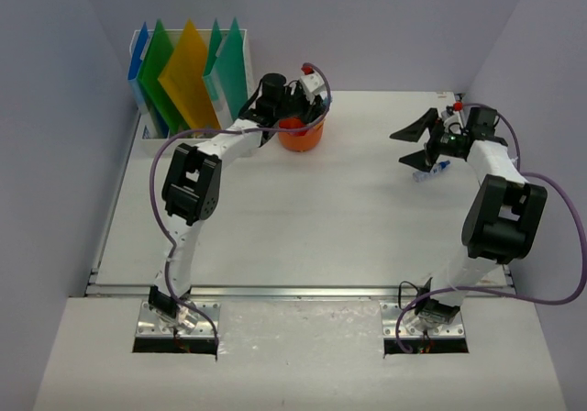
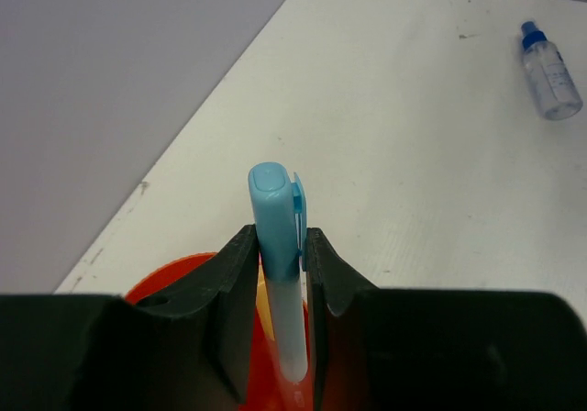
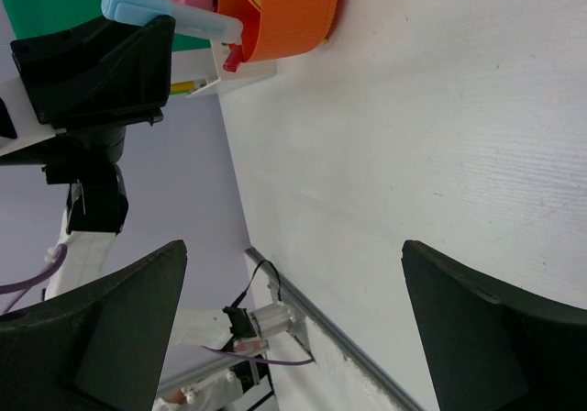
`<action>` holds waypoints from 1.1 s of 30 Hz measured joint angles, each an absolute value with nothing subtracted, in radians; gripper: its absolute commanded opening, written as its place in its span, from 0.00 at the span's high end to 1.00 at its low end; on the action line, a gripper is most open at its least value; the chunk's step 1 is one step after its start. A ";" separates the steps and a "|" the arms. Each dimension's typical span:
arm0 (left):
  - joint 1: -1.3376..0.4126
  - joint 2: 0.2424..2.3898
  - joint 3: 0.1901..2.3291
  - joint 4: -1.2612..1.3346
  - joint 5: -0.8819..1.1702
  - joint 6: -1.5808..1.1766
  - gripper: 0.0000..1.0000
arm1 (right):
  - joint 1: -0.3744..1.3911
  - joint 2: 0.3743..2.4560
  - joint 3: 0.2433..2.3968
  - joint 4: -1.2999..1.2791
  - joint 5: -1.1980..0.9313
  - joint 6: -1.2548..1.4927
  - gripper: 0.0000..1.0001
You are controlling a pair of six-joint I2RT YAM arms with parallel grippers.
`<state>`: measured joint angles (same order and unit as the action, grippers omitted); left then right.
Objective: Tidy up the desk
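The table (image 1: 303, 218) is a wide white flat top with a metal rail (image 1: 303, 292) along its front edge and pale lavender walls (image 1: 55, 154) around it, lying just ahead of both arm bases. The left tool (image 2: 280, 246) pinches a light-blue pen (image 2: 273, 200) over an orange cup (image 1: 300, 138) at the back. The right tool (image 1: 417, 145) is spread wide over the right side, near a small bottle (image 2: 551, 72).

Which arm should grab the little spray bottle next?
Right. The right gripper is open, close by the spray bottle; the left gripper is shut on a blue pen over the orange cup.
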<state>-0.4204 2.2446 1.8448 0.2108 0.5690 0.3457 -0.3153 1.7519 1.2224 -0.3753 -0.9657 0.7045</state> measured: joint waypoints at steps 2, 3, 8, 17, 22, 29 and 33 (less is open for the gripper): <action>-0.417 2.246 1.829 0.220 0.583 0.318 1.00 | -0.320 1.752 1.222 -0.382 -0.965 0.697 0.01; -0.416 2.246 1.824 0.231 0.590 0.306 1.00 | -0.320 1.753 1.222 -0.385 -0.965 0.694 0.01; -0.409 2.246 1.780 0.306 0.613 0.275 1.00 | -0.321 1.758 1.222 -0.396 -0.966 0.682 0.01; -0.398 2.246 1.718 0.355 0.618 0.330 1.00 | -0.321 1.763 1.222 -0.400 -0.969 0.671 0.01; -0.391 2.246 1.706 0.355 0.619 0.375 1.00 | -0.322 1.763 1.221 -0.408 -0.969 0.654 0.01; -0.354 2.245 1.635 0.312 0.639 0.424 1.00 | -0.325 1.763 1.211 -0.423 -0.970 0.623 0.01; -0.337 2.244 1.622 0.286 0.659 0.445 1.00 | -0.326 1.763 1.203 -0.430 -0.970 0.611 0.01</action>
<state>-0.3367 2.2438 1.6222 0.2862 0.6591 0.4455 -0.3262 1.7630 1.2031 -0.4301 -0.9695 0.6114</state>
